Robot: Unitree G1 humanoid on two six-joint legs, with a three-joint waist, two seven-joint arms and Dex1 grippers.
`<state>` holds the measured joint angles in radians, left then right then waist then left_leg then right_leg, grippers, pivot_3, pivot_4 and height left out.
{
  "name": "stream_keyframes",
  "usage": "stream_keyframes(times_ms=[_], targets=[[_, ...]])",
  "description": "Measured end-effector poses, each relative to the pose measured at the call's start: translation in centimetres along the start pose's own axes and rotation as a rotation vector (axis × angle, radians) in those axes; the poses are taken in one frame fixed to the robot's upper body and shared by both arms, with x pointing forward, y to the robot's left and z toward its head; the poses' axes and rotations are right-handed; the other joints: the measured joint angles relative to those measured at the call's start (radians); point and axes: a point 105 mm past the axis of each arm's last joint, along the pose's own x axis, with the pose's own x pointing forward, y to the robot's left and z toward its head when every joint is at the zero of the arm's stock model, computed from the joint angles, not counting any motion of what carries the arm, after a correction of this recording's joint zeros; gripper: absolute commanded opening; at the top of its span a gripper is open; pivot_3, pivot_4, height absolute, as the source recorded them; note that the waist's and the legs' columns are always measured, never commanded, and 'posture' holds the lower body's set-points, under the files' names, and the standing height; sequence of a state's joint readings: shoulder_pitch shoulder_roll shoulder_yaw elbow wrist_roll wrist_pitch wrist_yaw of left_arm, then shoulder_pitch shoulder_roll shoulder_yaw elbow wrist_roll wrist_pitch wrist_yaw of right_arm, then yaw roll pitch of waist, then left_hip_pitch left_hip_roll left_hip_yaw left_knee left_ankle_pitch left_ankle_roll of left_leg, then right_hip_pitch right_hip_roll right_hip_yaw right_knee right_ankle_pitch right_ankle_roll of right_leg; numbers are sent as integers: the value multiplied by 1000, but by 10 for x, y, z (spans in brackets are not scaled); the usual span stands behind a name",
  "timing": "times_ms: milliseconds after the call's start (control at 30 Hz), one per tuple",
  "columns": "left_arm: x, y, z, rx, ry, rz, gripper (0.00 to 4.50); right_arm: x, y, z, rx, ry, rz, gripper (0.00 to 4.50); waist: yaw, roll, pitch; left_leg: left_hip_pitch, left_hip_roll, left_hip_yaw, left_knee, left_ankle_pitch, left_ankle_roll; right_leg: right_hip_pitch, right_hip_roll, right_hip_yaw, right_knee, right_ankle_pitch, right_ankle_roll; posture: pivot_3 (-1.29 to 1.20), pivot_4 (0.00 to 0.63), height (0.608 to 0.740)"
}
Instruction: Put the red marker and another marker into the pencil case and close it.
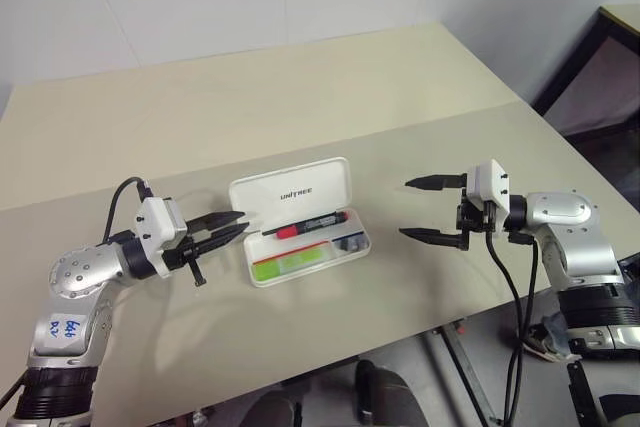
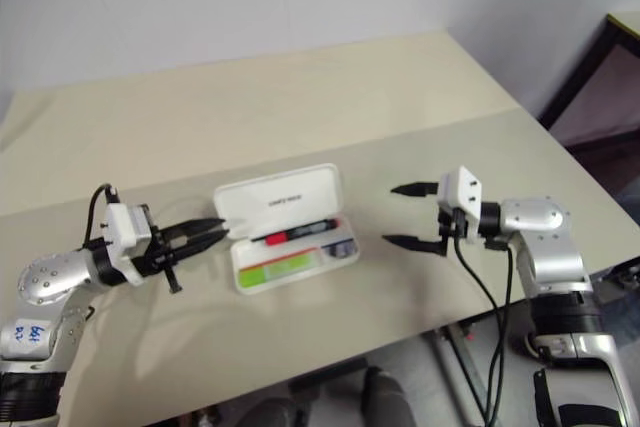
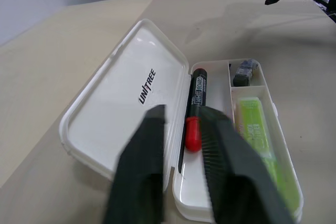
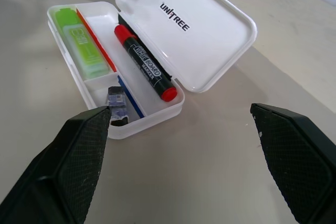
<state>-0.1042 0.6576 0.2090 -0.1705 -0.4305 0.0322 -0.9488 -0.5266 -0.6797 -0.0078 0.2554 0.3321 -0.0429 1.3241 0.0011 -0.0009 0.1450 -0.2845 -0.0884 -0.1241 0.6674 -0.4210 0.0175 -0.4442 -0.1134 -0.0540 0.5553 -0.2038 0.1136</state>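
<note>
The white pencil case (image 1: pixel 300 185) lies open in the middle of the table, its lid tilted back. Inside it the red marker (image 1: pixel 312 224) rests along the hinge side. The lime-green block (image 1: pixel 290 261) fills the front compartment. My left gripper (image 1: pixel 244 222) is level just left of the case, with its tips close to the lid's left edge. It is partly open, with nothing between its fingers. My right gripper (image 1: pixel 404 209) hovers to the right of the case, open and empty, pointing at it. The right wrist view shows the red marker (image 4: pixel 144 69) and green block (image 4: pixel 81 40) lying in the case.
A small grey-black stub (image 4: pixel 116 106) sits in the case's small end compartment. The beige table (image 1: pixel 300 87) stretches far behind the case. Its front edge (image 1: pixel 420 332) runs close below both arms. A dark table frame (image 1: pixel 580 57) stands at the far right.
</note>
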Motion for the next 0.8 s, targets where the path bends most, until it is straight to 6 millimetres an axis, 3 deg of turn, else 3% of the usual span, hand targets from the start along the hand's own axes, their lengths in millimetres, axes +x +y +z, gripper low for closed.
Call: stream_keyframes(times_ms=[167, 433, 633, 800], targets=[[2, 9, 4, 12, -44, 99, 44, 0, -1, 0, -23, 5, -10, 4500, 6, 0, 0, 0, -1, 0, 0, 0, 0, 0, -1, 1, 0, 0, 0, 0, 150, 740], [-1, 48, 17, 17, -135, 401, 44, -3, -6, -12, -19, 17, -37, 4500, 9, -1, -1, 0, -2, 0, 1, 0, 0, 0, 0, 0, 0, 0, 0, 0, 150, 740], [-2, 72, -6, -1, -18, 567, 44, -4, -6, -18, -26, 13, -46, 4500, 11, -1, -1, 0, -2, 0, 2, 0, 0, 0, 0, 0, 0, 0, 1, 0, 150, 740], [23, 67, -35, -132, 66, 520, 44, -4, -4, -18, -36, 7, -44, 4500, 18, -1, -1, 0, -2, 0, 5, 0, 0, 1, 0, 1, 1, 1, 2, 0, 150, 740]])
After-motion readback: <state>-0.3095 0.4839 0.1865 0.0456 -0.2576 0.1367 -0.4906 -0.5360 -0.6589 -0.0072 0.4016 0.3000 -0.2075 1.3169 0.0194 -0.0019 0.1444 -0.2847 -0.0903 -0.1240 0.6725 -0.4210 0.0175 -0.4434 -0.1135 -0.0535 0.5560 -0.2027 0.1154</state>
